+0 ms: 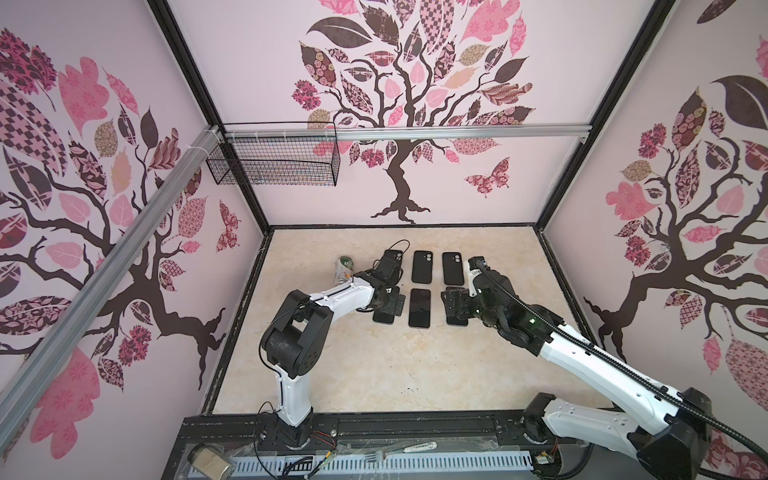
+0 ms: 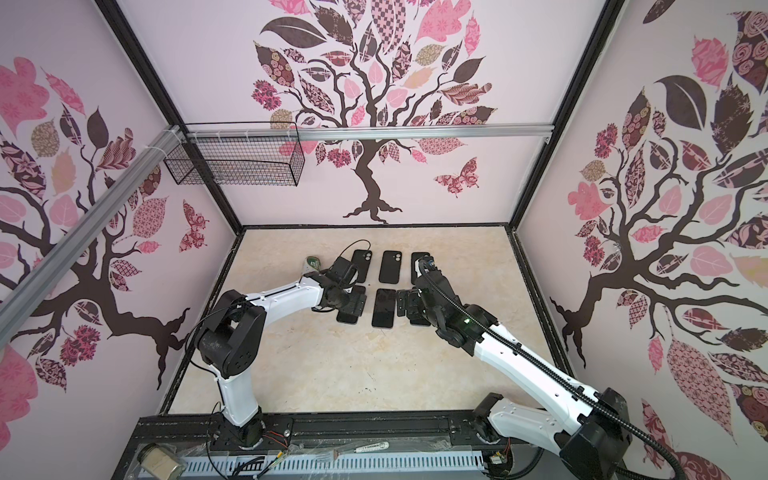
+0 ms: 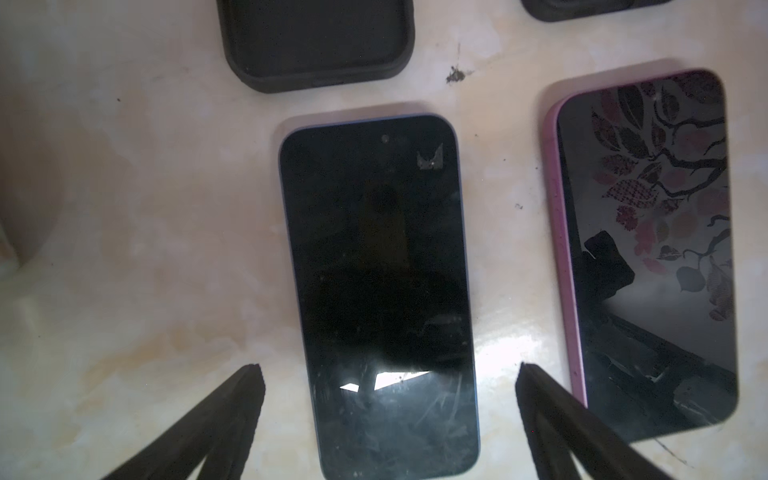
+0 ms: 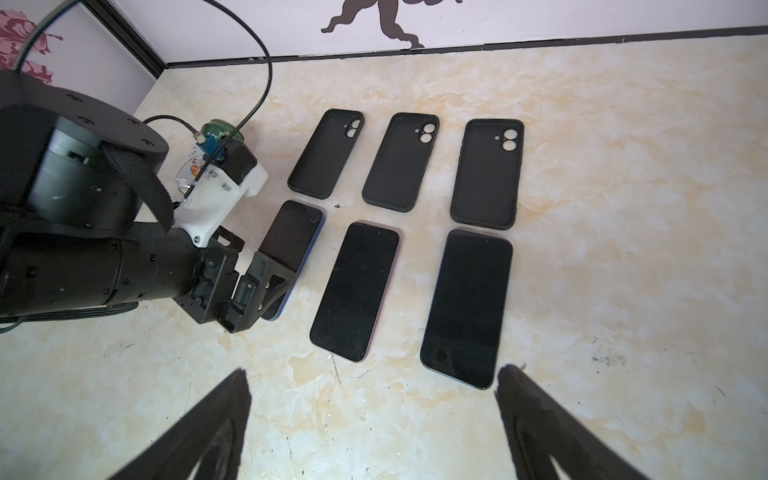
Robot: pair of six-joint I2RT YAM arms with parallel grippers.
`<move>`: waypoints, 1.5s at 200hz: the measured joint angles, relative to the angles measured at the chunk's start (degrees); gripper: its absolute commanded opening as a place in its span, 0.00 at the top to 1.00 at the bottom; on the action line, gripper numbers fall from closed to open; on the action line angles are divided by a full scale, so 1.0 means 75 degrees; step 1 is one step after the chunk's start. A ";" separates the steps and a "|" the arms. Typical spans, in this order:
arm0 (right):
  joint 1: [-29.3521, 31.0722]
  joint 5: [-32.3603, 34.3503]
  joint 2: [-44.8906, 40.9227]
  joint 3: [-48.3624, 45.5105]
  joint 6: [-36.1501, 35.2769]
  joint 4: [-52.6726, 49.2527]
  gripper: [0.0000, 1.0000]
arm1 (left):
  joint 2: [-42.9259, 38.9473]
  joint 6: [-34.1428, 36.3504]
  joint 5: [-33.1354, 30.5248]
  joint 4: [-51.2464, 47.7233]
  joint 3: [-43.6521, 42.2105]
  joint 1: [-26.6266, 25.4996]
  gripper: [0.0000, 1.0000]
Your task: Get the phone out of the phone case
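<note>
Three empty black phone cases lie in a back row; the middle one (image 1: 422, 266) (image 4: 401, 162) shows in both top views. In front of them lie three phones, screens up. My left gripper (image 3: 389, 370) (image 1: 388, 301) hangs open over the left, blue-edged phone (image 3: 378, 291) (image 4: 291, 245). Its fingers stand either side of the phone's near end, with a gap on each side. The pink-edged middle phone (image 3: 648, 257) (image 1: 419, 307) lies beside it. My right gripper (image 4: 372, 374) (image 1: 455, 305) is open and empty above the floor, near the dark right phone (image 4: 467, 307).
A crushed drink can (image 1: 344, 269) stands left of the left wrist. A wire basket (image 1: 274, 160) hangs on the back-left rail. Walls enclose the marble-patterned floor (image 1: 374, 374) on three sides. A jar (image 1: 210, 459) and a fork (image 1: 376, 455) lie on the front ledge.
</note>
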 measured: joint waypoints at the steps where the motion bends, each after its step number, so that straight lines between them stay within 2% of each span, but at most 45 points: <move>1: 0.0000 0.0000 0.0003 0.0000 0.0003 0.0000 0.05 | 0.0012 0.0000 -0.0003 -0.0003 0.0006 0.0003 0.02; 89: 0.0000 0.0000 0.0055 0.0000 0.0003 0.0000 0.05 | 0.0705 0.0041 -0.0300 -0.0332 0.0516 0.0003 0.10; 254: 0.0000 -0.0012 0.0146 0.0000 0.0070 0.0000 0.05 | 0.0796 -0.0388 -0.0420 -0.0411 0.0650 -0.0006 0.33; 300: 0.0000 -0.0076 0.0152 0.0000 0.0125 0.0003 0.05 | 0.0796 -0.0714 -0.0449 -0.0405 0.0650 0.0038 0.33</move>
